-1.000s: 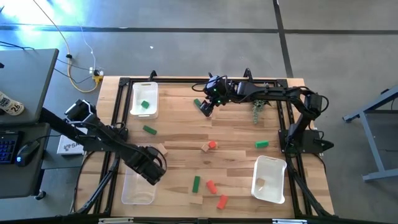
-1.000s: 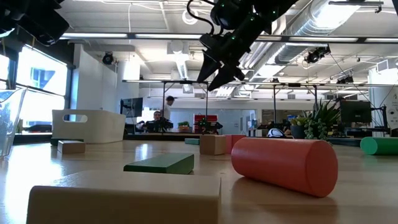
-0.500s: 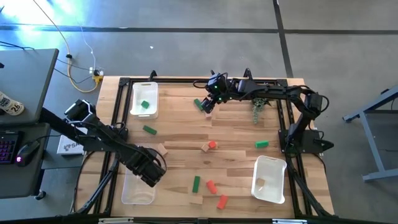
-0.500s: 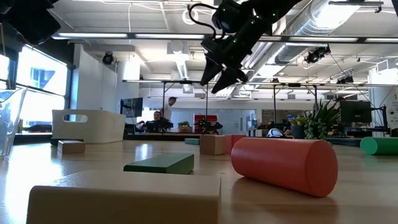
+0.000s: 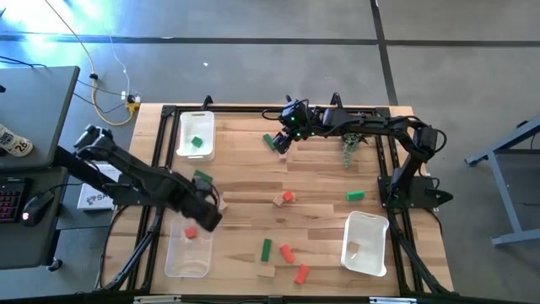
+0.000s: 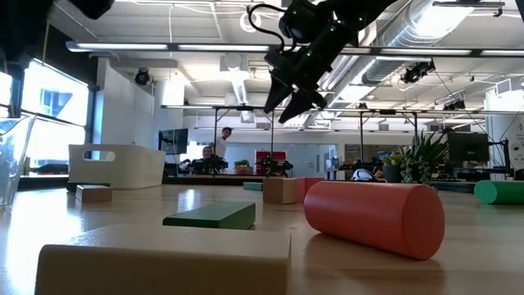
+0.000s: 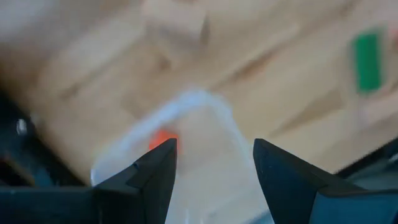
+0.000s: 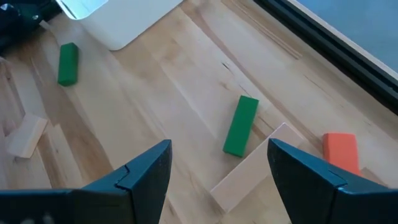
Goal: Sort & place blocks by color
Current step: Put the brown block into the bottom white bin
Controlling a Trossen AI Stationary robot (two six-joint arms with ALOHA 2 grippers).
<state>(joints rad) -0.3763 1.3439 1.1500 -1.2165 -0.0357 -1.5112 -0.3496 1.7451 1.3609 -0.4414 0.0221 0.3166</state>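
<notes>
From my remote station, the low view was filled at the near edge by a tan block [image 6: 164,260], cut off at the bottom, with a green bar [image 6: 211,215] and a red-orange cylinder [image 6: 375,216] lying just behind it on the counter [image 5: 253,181]. From above, that cluster sat at the counter's near edge beside another red block [image 5: 286,252].

To its left, the left gripper [image 5: 205,215] hung over the rim of the near-left clear tray [image 5: 187,262], jaws released and holding nothing. A red-orange block [image 5: 191,232] lay inside that tray; in the blurred left wrist view I could make out only an orange patch of it [image 7: 163,139] behind one finger.

On the right, another tray [image 5: 364,243] held a tan block [image 5: 353,249] that was hard to resolve. Mid-counter, a tan cube touched a red cube [image 5: 288,197], and a green piece [image 5: 355,196] lay apart to their right.

At the far side, the right gripper [image 5: 281,145] hovered above the counter with its jaws spread and empty, just beside a green block [image 5: 268,140]. The far-left tray [image 5: 195,135] held one green block [image 5: 197,143]. The small plant [image 5: 348,152] was partly hidden by the right arm.
</notes>
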